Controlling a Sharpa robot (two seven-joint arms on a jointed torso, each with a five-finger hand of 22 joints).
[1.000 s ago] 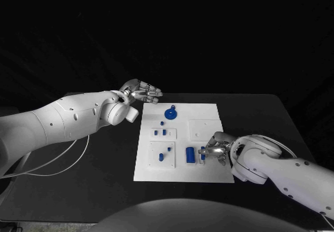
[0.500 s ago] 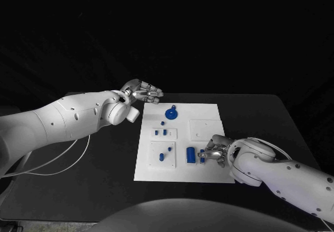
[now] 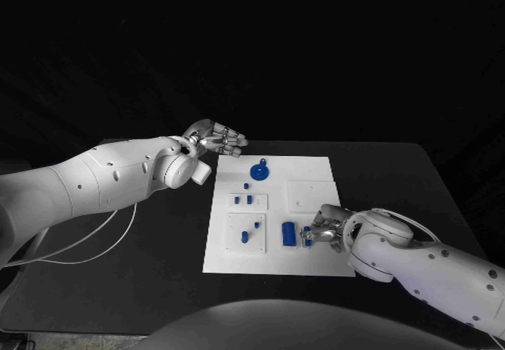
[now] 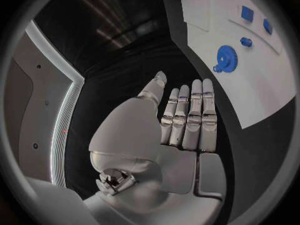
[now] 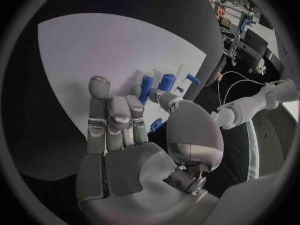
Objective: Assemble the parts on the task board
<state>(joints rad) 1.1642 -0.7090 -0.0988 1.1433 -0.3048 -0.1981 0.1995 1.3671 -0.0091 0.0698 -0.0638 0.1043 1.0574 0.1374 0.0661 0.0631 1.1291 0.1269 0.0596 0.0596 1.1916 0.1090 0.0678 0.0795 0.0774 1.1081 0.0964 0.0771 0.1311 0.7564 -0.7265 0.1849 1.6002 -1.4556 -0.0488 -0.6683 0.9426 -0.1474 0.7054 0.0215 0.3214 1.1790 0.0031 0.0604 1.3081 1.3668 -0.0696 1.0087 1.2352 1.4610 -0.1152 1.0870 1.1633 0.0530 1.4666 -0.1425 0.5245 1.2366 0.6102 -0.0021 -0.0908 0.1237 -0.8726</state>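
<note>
- the task board (image 3: 305, 262), a white plate, lies in the middle of the black surface (image 3: 157, 255), its long sides running from the near edge toward the far edge
- the left hand (image 3: 216, 137) is at the board's far left corner, over the dark surface just off the plate; in the left wrist view its fingers (image 4: 187, 120) lie straight and pressed side by side, thumb alongside, holding nothing
- the blue gear-shaped part (image 3: 257, 171) sits on the far part of the board, near the left hand but apart from it; it also shows in the left wrist view (image 4: 227, 59)
- two small blue parts (image 3: 244, 198) stand in a raised white block left of the board's middle, and another small blue part (image 3: 244, 236) lies in the block nearer the near edge
- a blue cylinder (image 3: 288, 232) lies on its side in the near half of the board
- the right hand (image 3: 328, 226) is over the board's near right part, just beside the cylinder; its fingers (image 5: 115, 116) are curled around a small blue peg (image 3: 307, 233), (image 5: 145, 87) pinched against the thumb
</note>
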